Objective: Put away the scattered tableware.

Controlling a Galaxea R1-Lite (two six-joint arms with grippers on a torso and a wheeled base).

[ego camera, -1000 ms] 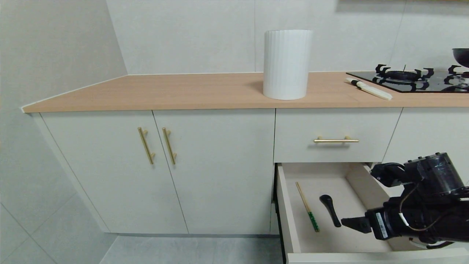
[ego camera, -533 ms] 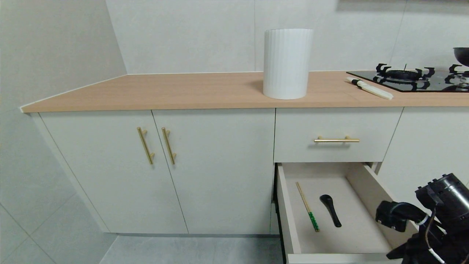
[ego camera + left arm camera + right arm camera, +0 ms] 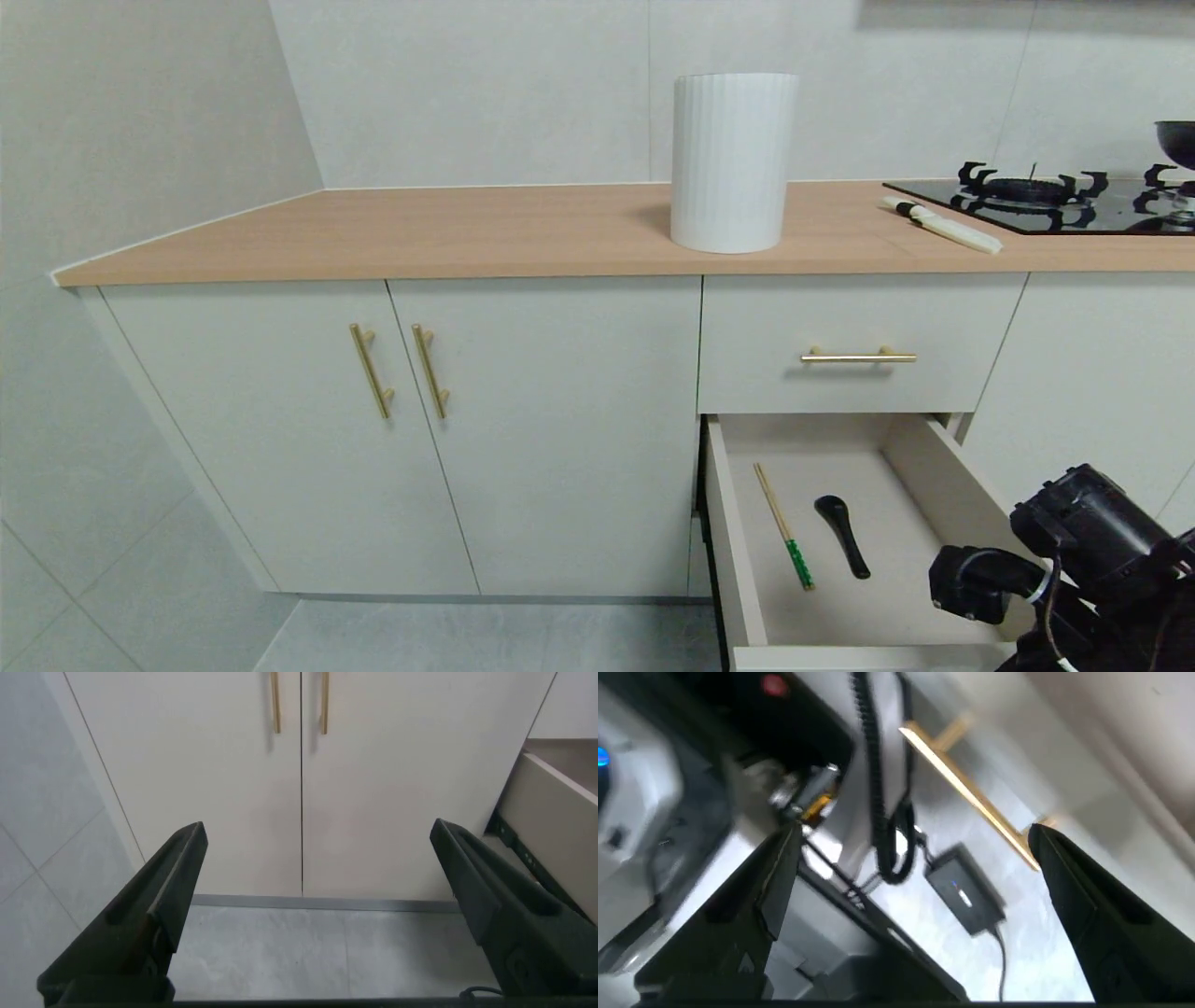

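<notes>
Over on the left, the left gripper (image 3: 318, 835) hangs low in front of the cabinet doors (image 3: 411, 429), fingers spread wide, nothing between them. Moving along the countertop (image 3: 420, 233), there's the white ribbed canister (image 3: 733, 163) standing upright, close to the front edge. Below and just right of it, the lower drawer (image 3: 738, 560) is pulled out, and inside lie the chopsticks (image 3: 782, 539) with the black spoon (image 3: 843, 534) just beside them, apart, both flat on the drawer floor. Further right, a pale utensil (image 3: 943, 227) rests on the counter just beside the hob (image 3: 1046, 205), and that looks set to stay there, with just the drawer left to push shut. Down at the far right, the right arm (image 3: 1083, 532) sits low against the drawer's outer corner, and the right gripper (image 3: 915, 838) is spread too, empty, with a gold handle (image 3: 971, 798) ahead of it. Here's the danger: that arm is tight to the open drawer, so a careless lift could clip its wall or front and jolt the cutlery.
</notes>
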